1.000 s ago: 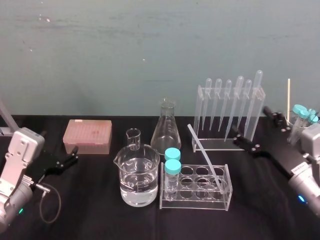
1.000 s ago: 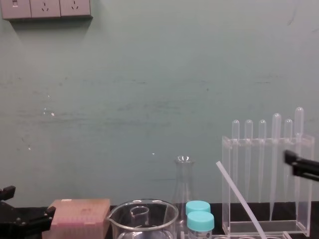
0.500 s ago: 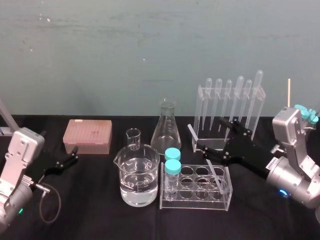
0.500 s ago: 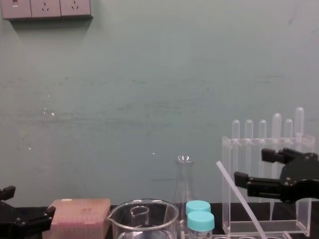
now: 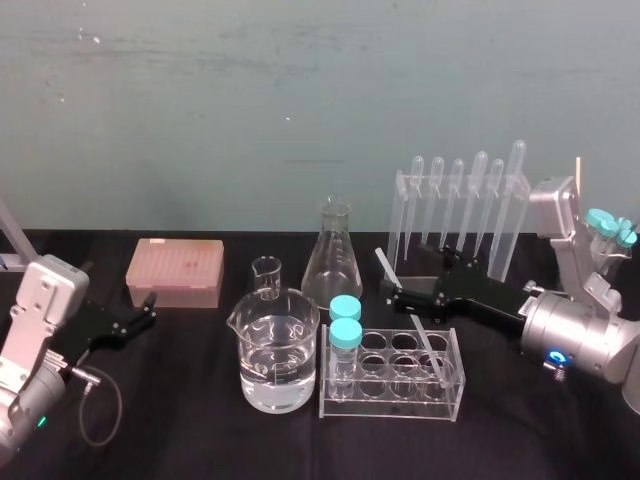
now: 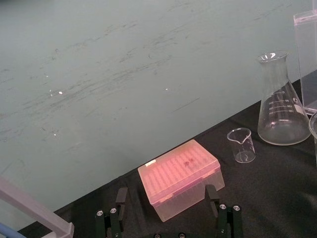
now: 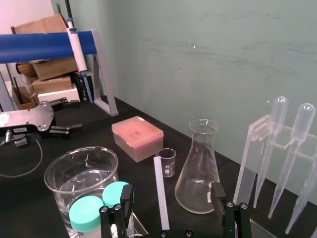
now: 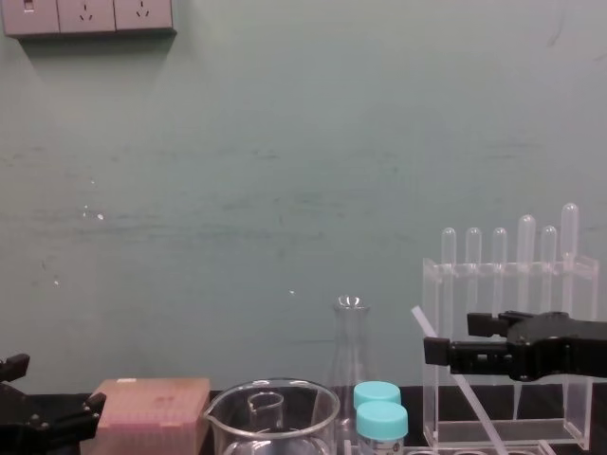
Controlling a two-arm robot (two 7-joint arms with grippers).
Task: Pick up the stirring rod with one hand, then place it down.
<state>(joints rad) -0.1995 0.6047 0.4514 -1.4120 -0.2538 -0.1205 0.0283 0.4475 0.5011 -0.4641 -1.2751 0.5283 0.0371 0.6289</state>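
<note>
Graduations on flask (image 6: 283, 114): too small for you to read. Your right gripper (image 7: 172, 193) reaches out level, jaws released, rod (image 7: 160, 193) between them. Left gripper (image 5: 148, 310) parked, released.

The rod (image 5: 427, 346), thin, straight and translucent white, leans in the clear tube rack (image 5: 385, 405). Its lower end sits in a hole at the rack's right end and its top slants up to the left. The right claw (image 8: 453, 338) straddles its upper part, fingers spread wide.

stirring rod (image 5: 427, 348) | middle hidden behind right tool (image 5: 395, 289); contact perhaps unclear
</note>
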